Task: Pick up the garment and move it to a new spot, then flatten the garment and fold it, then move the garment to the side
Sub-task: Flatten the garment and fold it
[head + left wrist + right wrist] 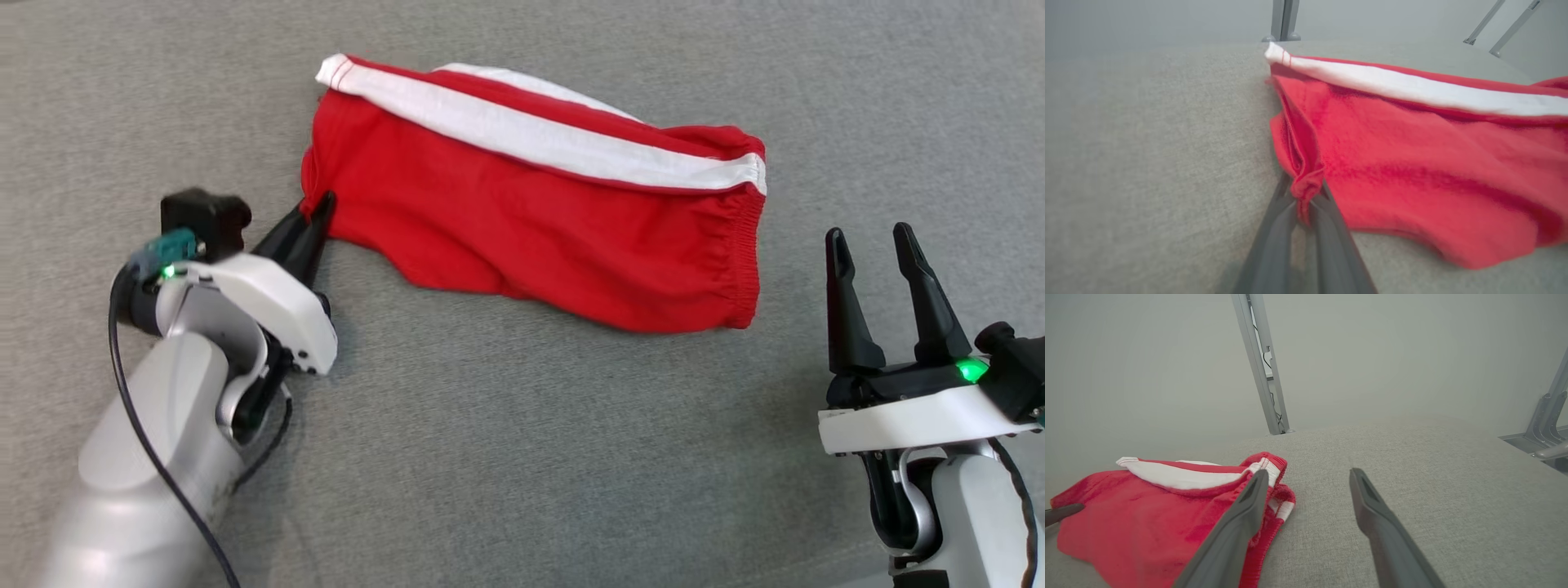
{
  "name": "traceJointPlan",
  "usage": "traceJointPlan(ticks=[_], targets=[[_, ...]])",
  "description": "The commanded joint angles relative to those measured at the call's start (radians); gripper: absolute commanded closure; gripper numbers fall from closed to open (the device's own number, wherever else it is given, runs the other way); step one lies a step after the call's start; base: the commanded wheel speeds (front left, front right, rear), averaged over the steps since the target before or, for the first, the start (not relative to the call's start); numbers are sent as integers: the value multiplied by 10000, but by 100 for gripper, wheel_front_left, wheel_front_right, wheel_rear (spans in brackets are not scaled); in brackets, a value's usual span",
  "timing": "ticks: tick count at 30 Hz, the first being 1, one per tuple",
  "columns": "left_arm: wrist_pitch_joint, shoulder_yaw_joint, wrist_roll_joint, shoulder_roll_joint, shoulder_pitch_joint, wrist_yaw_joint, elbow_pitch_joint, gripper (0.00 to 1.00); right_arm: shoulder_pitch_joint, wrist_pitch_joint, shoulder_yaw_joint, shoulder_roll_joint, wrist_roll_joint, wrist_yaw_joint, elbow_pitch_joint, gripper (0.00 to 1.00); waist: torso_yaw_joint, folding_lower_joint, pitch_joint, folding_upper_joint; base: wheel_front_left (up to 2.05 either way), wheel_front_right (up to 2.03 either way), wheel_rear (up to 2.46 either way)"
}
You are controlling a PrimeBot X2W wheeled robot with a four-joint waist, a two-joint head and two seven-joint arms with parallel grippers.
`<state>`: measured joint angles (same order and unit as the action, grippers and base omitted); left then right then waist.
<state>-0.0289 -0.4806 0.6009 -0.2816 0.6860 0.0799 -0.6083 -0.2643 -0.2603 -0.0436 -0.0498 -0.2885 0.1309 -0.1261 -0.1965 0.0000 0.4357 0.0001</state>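
Observation:
The garment (pixel 531 220) is a pair of red shorts with a white side stripe, lying folded on the grey cloth surface. My left gripper (pixel 317 211) is shut on the garment's left lower corner; in the left wrist view the garment (pixel 1412 163) has a pinch of red fabric bunched between the closed fingertips of the gripper (pixel 1306 200). My right gripper (pixel 869 241) stands open to the right of the elastic waistband, apart from it. In the right wrist view the gripper (pixel 1308 475) has nothing between its fingers, and the garment (pixel 1147 514) lies to its left.
The grey fabric surface (pixel 522 457) spreads all around the garment. Metal frame posts (pixel 1259 367) stand beyond the surface's far edge, and more metal framing (pixel 1545 420) sits at the right in the right wrist view.

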Motion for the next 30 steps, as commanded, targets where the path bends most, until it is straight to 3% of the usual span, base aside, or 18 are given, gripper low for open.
traceJointPlan(ticks=[1, 12, 18, 19, 20, 21, 30], targets=[[-107, 58, -14, -102, -193, -99, 132, 100, 64, -50, 43, -29, 73, -3, -16, 0, 200, 0, -111, -1, 0, 0, 0], [-340, 255, 273, -147, -3691, -1907, 4408, 100, 88, 39, 354, -126, 483, -3, -264, 0, 1310, 0, -504, -1, 0, 0, 0], [-115, 37, 357, -83, -4748, -2388, 5632, 100, 147, 237, 359, -215, 530, -3, -278, 0, 1582, 0, -660, -1, 0, 0, 0], [-136, 48, 410, -58, -4796, -2394, 5673, 84, 158, 283, 342, -222, 532, -3, -292, 0, 1579, 0, -693, -1, 0, 0, 0], [-179, 69, 338, -106, -4807, -2467, 5670, 36, 170, 311, 327, -227, 528, -3, -308, 0, 1572, 0, -730, -1, 0, 0, 0], [-313, 142, 237, -133, -4795, -2545, 5690, 0, 175, 322, 320, -242, 567, -3, -318, 0, 1560, 0, -767, -1, 0, 0, 0], [-2000, 919, -654, -368, -4444, -3100, 5967, 0, 324, 547, 471, -238, 999, -3, -288, 0, 1470, 0, -1171, -1, 0, 0, 0]])
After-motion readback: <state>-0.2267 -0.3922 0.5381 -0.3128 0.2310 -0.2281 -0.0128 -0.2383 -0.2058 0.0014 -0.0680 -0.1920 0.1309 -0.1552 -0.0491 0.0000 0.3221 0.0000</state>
